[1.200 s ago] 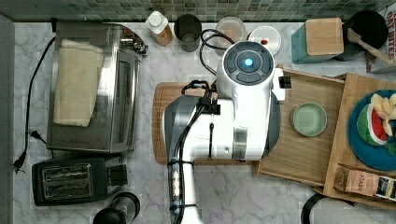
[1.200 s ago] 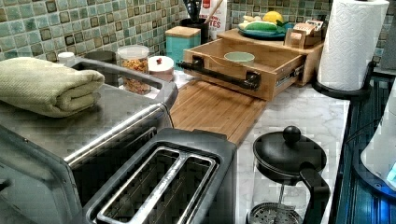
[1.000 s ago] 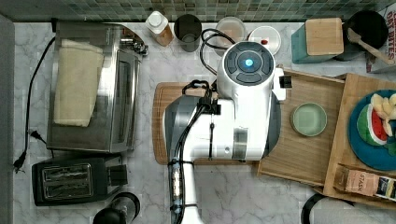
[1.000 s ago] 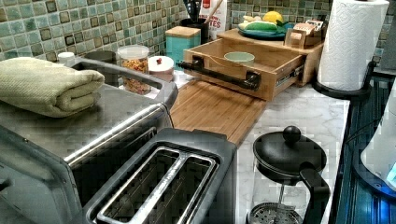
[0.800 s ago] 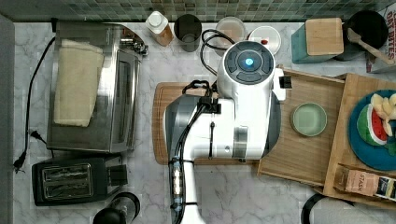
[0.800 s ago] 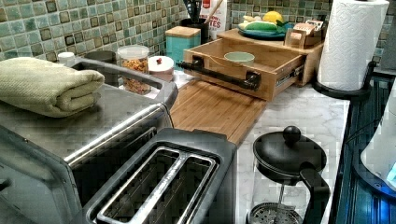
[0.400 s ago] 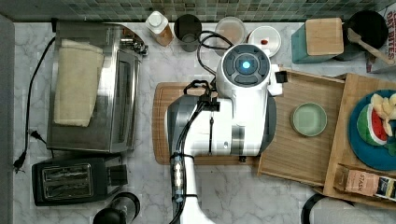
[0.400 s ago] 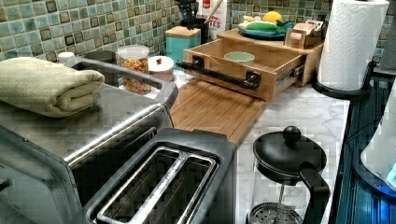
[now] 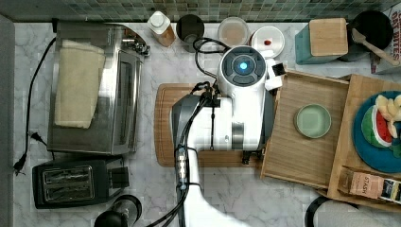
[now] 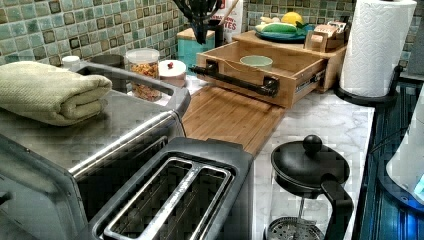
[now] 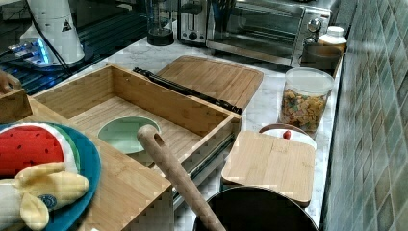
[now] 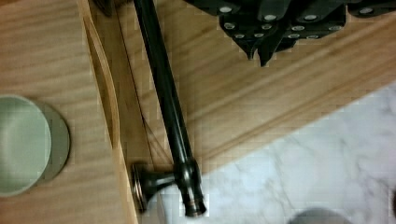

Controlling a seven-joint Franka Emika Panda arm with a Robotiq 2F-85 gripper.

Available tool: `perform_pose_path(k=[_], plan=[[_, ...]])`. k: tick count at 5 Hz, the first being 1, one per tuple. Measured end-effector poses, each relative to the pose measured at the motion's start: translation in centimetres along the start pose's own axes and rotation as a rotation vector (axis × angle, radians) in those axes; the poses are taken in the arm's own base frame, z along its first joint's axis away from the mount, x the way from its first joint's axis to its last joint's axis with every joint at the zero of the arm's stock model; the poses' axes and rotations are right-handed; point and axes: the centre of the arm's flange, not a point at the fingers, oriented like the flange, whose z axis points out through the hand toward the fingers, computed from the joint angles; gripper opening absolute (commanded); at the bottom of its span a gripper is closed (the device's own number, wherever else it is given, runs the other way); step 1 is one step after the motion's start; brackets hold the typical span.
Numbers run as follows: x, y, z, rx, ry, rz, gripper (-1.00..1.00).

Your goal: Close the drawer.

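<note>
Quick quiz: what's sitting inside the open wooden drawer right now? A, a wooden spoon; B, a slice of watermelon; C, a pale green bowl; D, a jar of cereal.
C: a pale green bowl rests on the plank bottom of the drawer, which is pulled out over the counter; the right view shows the bowl inside the drawer's walls too.

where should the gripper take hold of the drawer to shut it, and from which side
Best bet is the dark handle bar across the open drawer's front, approached from above on the cutting board side. The bar stands off the front panel on posts, leaving room for a finger behind it. Pushing flat on the panel may also do.
</note>
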Motion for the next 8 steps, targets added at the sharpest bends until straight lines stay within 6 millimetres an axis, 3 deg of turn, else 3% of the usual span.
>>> perform_pose_path(k=[2, 3, 8], plan=[[1.1, -1.3, 6.0, -0.115, 0.025, -0.092, -1.00], [0.8, -2.2, 8.5, -0.115, 0.020, -0.114, -1.00], [0.3, -2.4, 13.1, -0.146, 0.038, -0.173, -1.00]])
